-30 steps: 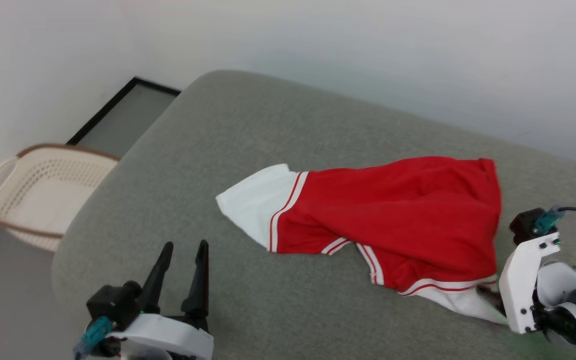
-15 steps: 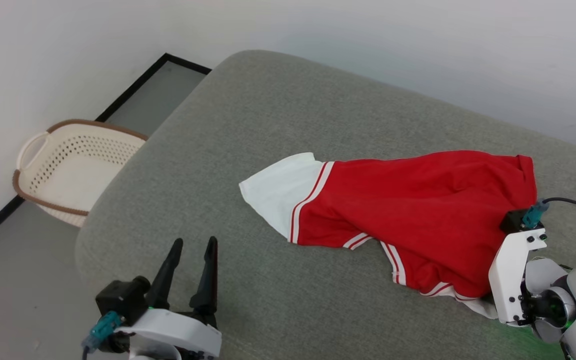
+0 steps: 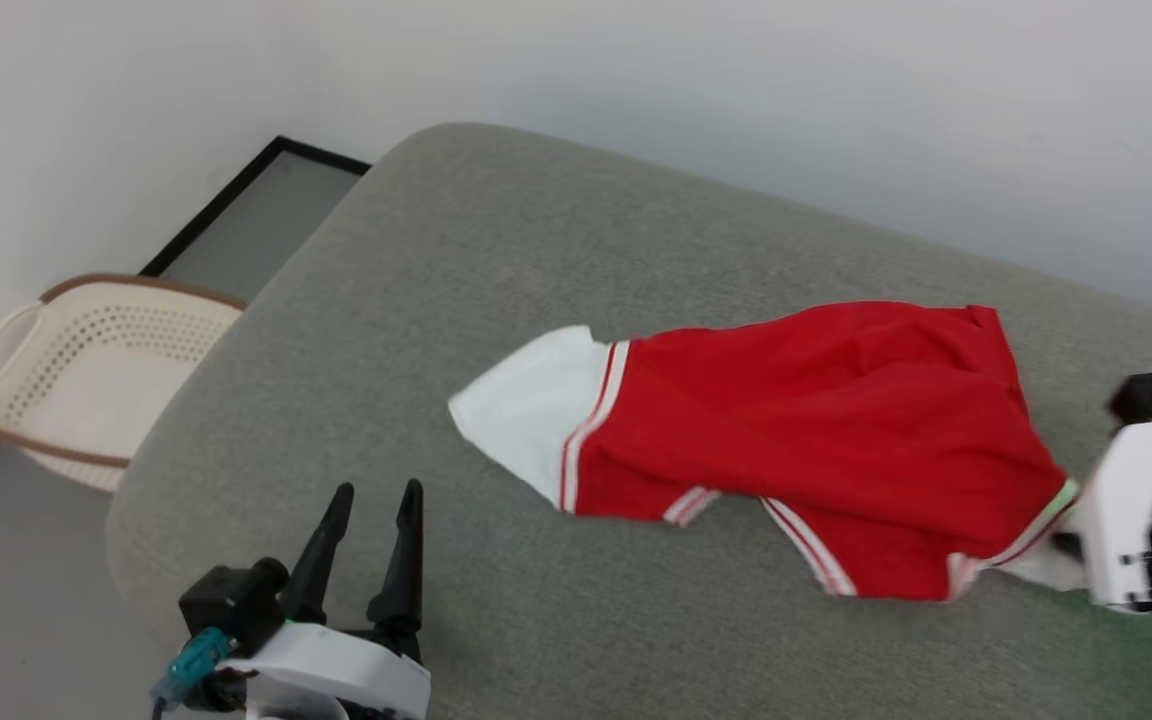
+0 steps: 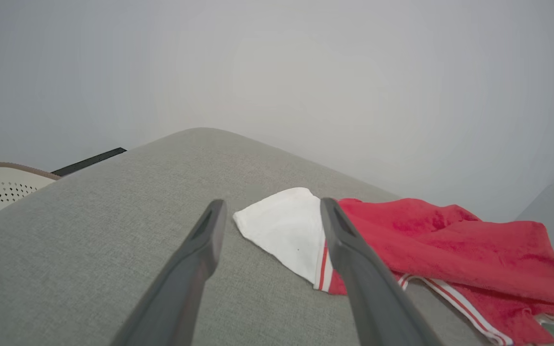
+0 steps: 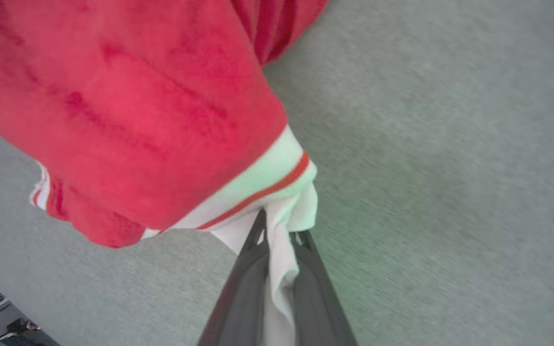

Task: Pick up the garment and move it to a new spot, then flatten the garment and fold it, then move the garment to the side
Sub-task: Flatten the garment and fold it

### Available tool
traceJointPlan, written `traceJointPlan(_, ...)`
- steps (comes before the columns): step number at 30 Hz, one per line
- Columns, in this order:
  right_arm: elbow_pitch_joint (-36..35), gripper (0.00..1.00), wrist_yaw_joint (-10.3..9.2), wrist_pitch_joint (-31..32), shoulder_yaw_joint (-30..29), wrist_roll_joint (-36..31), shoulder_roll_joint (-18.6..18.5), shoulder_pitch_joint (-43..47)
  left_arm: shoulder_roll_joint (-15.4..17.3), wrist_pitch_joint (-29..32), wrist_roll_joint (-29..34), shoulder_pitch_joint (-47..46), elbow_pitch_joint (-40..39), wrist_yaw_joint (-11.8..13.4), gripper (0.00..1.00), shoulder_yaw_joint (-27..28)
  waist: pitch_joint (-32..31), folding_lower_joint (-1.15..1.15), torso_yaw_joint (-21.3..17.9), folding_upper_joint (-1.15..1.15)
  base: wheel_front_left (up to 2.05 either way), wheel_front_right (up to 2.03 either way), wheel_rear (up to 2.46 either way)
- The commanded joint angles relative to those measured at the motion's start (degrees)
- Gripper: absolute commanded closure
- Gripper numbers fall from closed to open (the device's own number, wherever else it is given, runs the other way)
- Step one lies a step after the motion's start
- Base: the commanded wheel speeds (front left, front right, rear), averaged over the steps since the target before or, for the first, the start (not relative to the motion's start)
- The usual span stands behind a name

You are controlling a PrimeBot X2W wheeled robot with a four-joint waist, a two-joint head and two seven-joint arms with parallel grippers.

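At far left I'm seeing the cream laundry basket [image 3: 86, 385] sitting on the floor beside the grey cushion [image 3: 496, 230]. My left claw [image 3: 376, 490] is hovering wide and empty over the cushion's near corner, apart from the cloth. The red jersey [image 3: 816, 440] is lying stretched across the middle of the cushion, with one white sleeve [image 3: 526, 410] pointing toward that claw. At the right, my right claw [image 5: 281, 230] is pinching narrow on the bunched end of the other sleeve. I'm judging this grip as thin: only a fold of cloth is sitting between the fingers, so a quick lift could be pulling it free. Dragging low instead risks the jersey bunching against the rough fabric, making the flattening harder.
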Motion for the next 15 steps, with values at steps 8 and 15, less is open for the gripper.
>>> traceJointPlan(8,0.34,1.00,0.02,-0.30,-4.42,0.02,-5.97,2.97,1.75,-0.02,-1.23,1.39,-0.28,-0.16,0.00,-1.53,-1.02,0.00,-3.23,0.00,0.00,0.00,0.00)
traceJointPlan(15,-0.30,1.00,0.02,2.12,-8.20,-0.35,-10.15,6.82,3.06,-0.02,-2.40,0.91,-0.31,-0.16,0.00,-2.74,-0.36,0.00,-4.47,0.00,0.00,0.00,0.00)
